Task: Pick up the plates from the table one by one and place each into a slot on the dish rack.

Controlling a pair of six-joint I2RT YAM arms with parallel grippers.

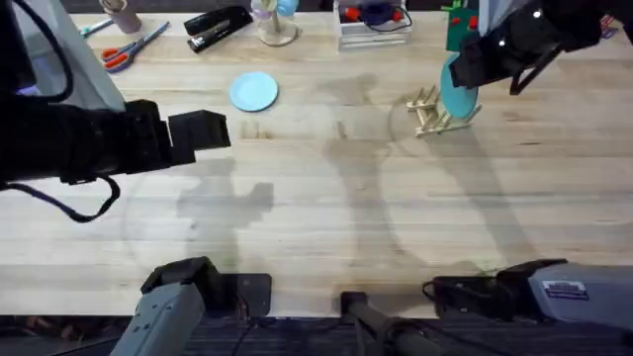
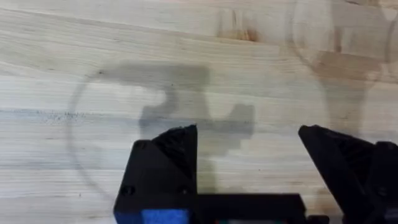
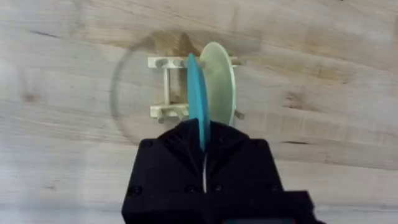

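A paler light blue plate [image 1: 255, 91] lies flat on the table [image 1: 326, 208], at the back and left of centre. At the back right, my right gripper [image 1: 467, 71] is shut on the teal plate [image 1: 458, 95] and holds it upright on edge just over the dish rack [image 1: 436, 113]. In the right wrist view the teal plate [image 3: 199, 99] stands edge-on between my right gripper's [image 3: 204, 134] fingers, over the rack [image 3: 168, 87] and beside a pale yellow plate [image 3: 219, 84] standing in a slot. My left gripper [image 1: 203, 132] hovers open over bare wood [image 2: 249, 155], short of the light blue plate.
Along the back edge lie orange-handled scissors [image 1: 127, 49], a black stapler [image 1: 218, 25], a tape roll [image 1: 124, 15], a glass stand [image 1: 277, 25], a clear box [image 1: 374, 22] and a green object [image 1: 457, 25]. Other arm parts sit at the front edge.
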